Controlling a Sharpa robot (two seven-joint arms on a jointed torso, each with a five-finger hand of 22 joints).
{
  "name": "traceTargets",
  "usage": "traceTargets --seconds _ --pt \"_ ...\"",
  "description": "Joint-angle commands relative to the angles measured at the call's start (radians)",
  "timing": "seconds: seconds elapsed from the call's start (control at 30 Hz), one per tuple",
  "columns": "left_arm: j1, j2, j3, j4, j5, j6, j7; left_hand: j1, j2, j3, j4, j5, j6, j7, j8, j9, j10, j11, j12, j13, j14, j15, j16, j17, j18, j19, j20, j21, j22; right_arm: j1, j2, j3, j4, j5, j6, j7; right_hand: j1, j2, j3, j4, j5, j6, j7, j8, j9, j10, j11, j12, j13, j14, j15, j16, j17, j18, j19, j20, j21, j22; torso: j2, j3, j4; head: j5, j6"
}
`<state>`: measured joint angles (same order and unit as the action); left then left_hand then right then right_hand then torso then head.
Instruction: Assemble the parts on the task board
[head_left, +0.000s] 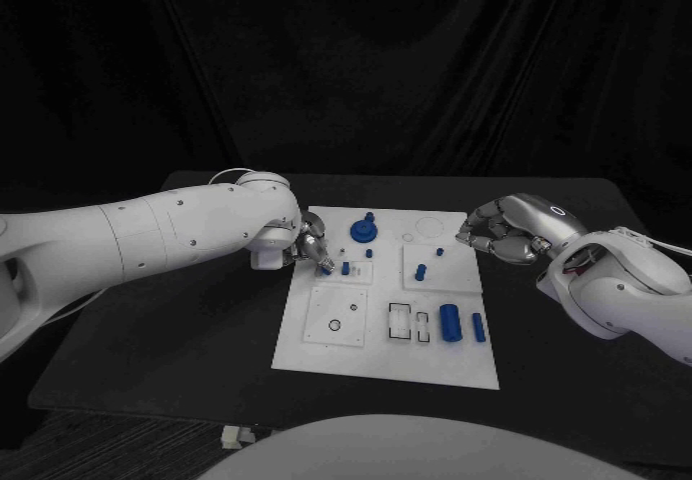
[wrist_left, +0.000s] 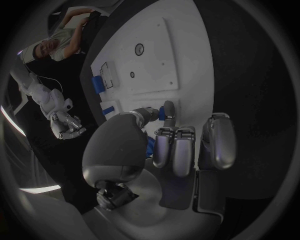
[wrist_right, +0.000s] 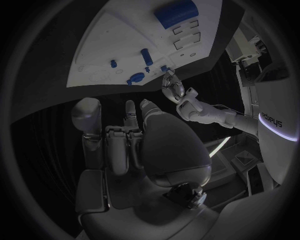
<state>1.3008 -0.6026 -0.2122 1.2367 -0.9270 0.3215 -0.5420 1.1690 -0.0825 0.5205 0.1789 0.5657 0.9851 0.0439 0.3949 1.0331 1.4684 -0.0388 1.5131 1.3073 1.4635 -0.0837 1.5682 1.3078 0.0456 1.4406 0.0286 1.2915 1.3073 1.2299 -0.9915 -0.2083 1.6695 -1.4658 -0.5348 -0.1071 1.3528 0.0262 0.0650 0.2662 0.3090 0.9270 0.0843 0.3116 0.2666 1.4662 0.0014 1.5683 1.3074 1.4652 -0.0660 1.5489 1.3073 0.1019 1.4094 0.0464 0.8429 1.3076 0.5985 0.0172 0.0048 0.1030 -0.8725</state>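
One white board (head_left: 387, 345) lies mid-counter (head_left: 173, 340), with two blue cylinders (head_left: 451, 323) at its near right, three small pegs (head_left: 420, 271) further up and one round knobbed part (head_left: 362, 232) at the far end. The left robot hand (head_left: 313, 251) reaches over the board's far-left edge, its fingers pinching a small blue part (wrist_left: 161, 114). The right robot hand (head_left: 502, 232) hovers beside the far-right corner, fingers curled in, holding nothing.

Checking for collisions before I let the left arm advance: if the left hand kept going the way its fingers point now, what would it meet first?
Probably the small white plate just under the fingertips of the left hand; the left wrist view shows a blue piece at the fingers. Beyond it lies the white task board. Depth is unclear.
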Motion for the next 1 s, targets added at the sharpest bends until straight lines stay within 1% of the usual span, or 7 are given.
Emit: traceTargets --seconds 0.03,0.13,0.27,0.5,0.9,1.0 --pt "-0.003 0.0 0.0 -0.001 0.005 -0.006 0.01 0.0 0.007 0.102 -0.108 0.003 0.0 -0.006 -0.004 -0.001 0.055 0.005 -0.003 0.214 0.107 0.002 0.003 0.263 0.017 -0.006 0.0 -0.003 0.18 -0.003 -0.001 0.001 0.0 -0.003 0.001 -0.013 0.01 0.001 0.001 -0.003 0.004 0.003 0.001 -0.003 -0.002 0.105 0.004 0.002 0.263 0.095 0.006 -0.006 0.222 0.019 -0.007 0.002 -0.004 0.096 0.001 0.0 0.0 0.0 0.0" --pt "-0.003 0.0 0.0 -0.003 0.005 -0.006 0.01 0.0 0.007 0.102 -0.108 0.003 0.0 -0.006 -0.004 -0.001 0.055 0.005 -0.003 0.214 0.107 0.002 0.003 0.263 0.017 -0.006 0.0 -0.003 0.18 -0.003 0.0 0.001 -0.001 -0.003 0.001 -0.012 0.01 0.001 0.001 -0.003 0.004 0.003 0.001 -0.003 -0.002 0.105 0.004 0.002 0.263 0.095 0.006 -0.006 0.222 0.019 -0.007 0.002 -0.004 0.096 0.001 0.0001 -0.0007 0.004 0.0" --pt "-0.003 0.001 0.0 -0.006 0.005 -0.004 0.01 0.0 0.007 0.102 -0.108 0.003 0.0 -0.006 -0.004 -0.001 0.055 0.005 -0.003 0.214 0.107 0.002 0.003 0.263 0.017 -0.006 0.0 -0.003 0.18 -0.003 0.001 0.001 -0.002 -0.003 0.001 -0.012 0.01 0.001 0.001 -0.003 0.004 0.003 0.001 -0.003 -0.002 0.105 0.004 0.002 0.263 0.095 0.006 -0.006 0.222 0.019 -0.007 0.002 -0.004 0.096 0.001 0.0002 -0.0003 0.002 0.0" --pt "-0.003 0.006 0.0 -0.014 0.005 0.001 0.013 0.001 0.008 0.1 -0.11 0.004 -0.001 -0.005 -0.004 -0.001 0.054 0.006 -0.005 0.213 0.107 0.003 0.003 0.263 0.017 -0.007 0.001 -0.004 0.18 -0.004 0.002 0.001 -0.002 -0.003 0.003 -0.011 0.01 0.001 0.001 -0.003 0.004 0.003 0.001 -0.003 -0.002 0.105 0.004 0.002 0.263 0.095 0.006 -0.006 0.222 0.019 -0.007 0.002 -0.004 0.096 0.0 0.0002 -0.0004 0.003 0.0" --pt "-0.005 0.012 0.0 -0.025 0.005 0.0 0.017 0.001 0.009 0.099 -0.111 0.004 -0.001 -0.005 -0.004 -0.001 0.054 0.006 -0.004 0.213 0.107 0.003 0.003 0.263 0.017 -0.007 0.001 -0.005 0.18 -0.004 -0.001 0.001 -0.001 -0.003 0.003 -0.012 0.01 0.001 0.001 -0.003 0.004 0.003 0.001 -0.003 -0.002 0.105 0.004 0.002 0.263 0.095 0.006 -0.006 0.222 0.019 -0.007 0.002 -0.004 0.096 0.001 0.0004 -0.0008 -0.002 0.0" --pt "-0.006 0.013 0.0 -0.025 0.005 0.003 0.016 0.001 0.009 0.099 -0.111 0.004 -0.001 -0.005 -0.004 -0.001 0.054 0.006 -0.004 0.213 0.107 0.003 0.003 0.263 0.017 -0.007 0.001 -0.005 0.18 -0.004 -0.001 0.001 -0.001 -0.003 0.003 -0.012 0.01 0.001 0.002 -0.003 0.004 0.003 0.002 -0.003 -0.002 0.105 0.005 0.002 0.263 0.095 0.007 -0.006 0.221 0.019 -0.007 0.002 -0.007 0.096 0.001 0.0004 -0.0008 0.0 0.0"
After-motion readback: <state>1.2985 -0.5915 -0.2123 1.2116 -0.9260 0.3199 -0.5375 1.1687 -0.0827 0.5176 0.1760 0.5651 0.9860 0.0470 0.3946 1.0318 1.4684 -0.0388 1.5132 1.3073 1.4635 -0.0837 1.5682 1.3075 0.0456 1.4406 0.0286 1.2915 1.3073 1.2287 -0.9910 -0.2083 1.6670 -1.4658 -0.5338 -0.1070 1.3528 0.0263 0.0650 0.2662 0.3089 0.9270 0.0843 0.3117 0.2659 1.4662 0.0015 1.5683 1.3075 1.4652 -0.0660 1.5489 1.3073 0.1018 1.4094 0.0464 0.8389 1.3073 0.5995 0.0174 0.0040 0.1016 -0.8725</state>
